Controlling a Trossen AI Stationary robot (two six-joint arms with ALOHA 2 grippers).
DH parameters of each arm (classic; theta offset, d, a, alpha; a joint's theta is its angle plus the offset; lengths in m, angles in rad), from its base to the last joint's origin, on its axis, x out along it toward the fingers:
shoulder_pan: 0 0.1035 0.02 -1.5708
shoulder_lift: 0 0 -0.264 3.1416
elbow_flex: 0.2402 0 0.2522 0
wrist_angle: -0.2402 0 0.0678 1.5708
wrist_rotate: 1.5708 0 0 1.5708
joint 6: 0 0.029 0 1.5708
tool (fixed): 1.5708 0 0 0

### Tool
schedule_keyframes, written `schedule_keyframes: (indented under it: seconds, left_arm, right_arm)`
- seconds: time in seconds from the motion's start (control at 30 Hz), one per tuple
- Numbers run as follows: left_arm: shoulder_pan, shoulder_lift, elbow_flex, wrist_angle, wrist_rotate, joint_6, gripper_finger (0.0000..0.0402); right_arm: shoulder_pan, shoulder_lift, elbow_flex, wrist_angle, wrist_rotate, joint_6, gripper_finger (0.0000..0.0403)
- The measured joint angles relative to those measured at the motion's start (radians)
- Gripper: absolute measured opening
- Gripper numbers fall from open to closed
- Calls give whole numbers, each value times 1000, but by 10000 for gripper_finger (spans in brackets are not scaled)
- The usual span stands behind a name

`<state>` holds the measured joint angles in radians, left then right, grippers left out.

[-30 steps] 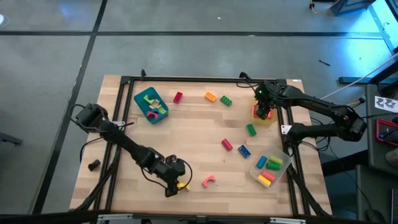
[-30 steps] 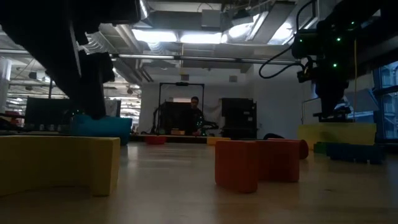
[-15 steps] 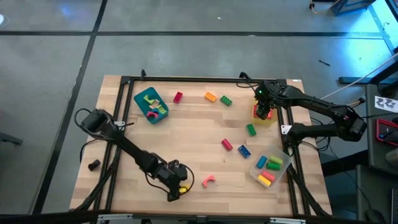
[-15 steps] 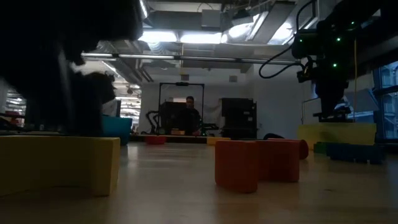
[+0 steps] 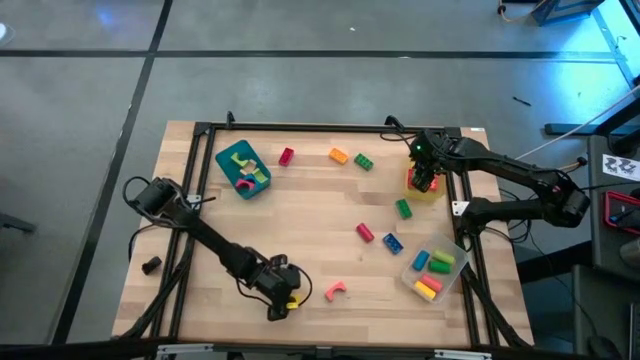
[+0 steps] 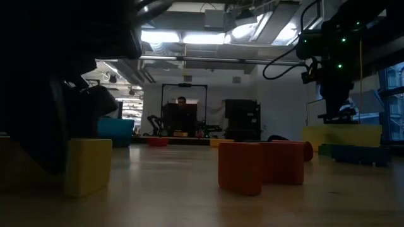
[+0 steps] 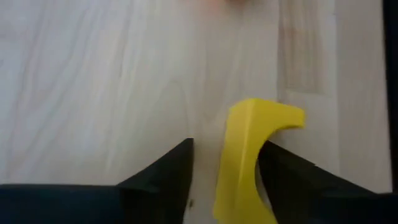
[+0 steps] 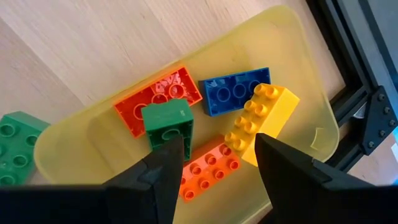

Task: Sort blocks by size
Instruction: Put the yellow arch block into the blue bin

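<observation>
A yellow arch block (image 7: 249, 155) rests on the table near its near edge, left of a pink arch (image 5: 335, 291). It also shows in the high view (image 5: 293, 299) and the low view (image 6: 88, 165). My left gripper (image 7: 227, 168) is open and low over the table, one finger on each side of the arch. My right gripper (image 8: 214, 168) is open and empty above the yellow tray (image 8: 311, 93) at the far right. The tray holds red, green, blue, yellow and orange bricks. My left gripper comes at the yellow arch from above with its fingers across it. One finger (image 7: 280, 174) lies close against the arch's side (image 7: 258, 158), and the other stands off with a gap. I cannot tell whether the near finger touches it. The arch rests on the table.
A teal tray (image 5: 243, 168) with blocks stands far left, and a clear tray (image 5: 435, 272) with blocks stands near right. Loose blocks lie between them: pink (image 5: 287, 155), orange (image 5: 338, 155), green (image 5: 363, 161), green (image 5: 403, 208), red (image 5: 365, 232), blue (image 5: 392, 243). A black lump (image 5: 151, 265) lies on the table near its left edge.
My left gripper has moved toward the table's near edge and come down around the yellow arch, its dark fingers now covering part of the arch in the low view.
</observation>
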<state>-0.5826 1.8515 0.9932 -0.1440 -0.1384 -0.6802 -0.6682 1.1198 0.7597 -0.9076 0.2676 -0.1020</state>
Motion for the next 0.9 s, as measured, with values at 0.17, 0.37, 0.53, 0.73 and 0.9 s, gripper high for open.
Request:
schedule_keyframes:
  seconds: [0.17, 0.37, 0.53, 0.73, 0.9]
  left_arm:
    - [10, 0, 1, -27, 0, -33, 102]
    - [36, -10, 2, -25, 8, -71, 29]
    - [103, -71, -1, -35, 7, -66, 19]
    - [240, -203, 4, -60, 2, 63, 26]
    - [389, -336, 4, -245, -49, 194, 17]
  right_arm:
    - [0, 0, 0, 0, 0, 0, 200]
    - [0, 0, 0, 0, 0, 0, 200]
    - [1, 0, 0, 6, 0, 0, 200]
    - [1, 0, 0, 39, 0, -8, 200]
    - [1, 0, 15, 41, -19, -12, 200]
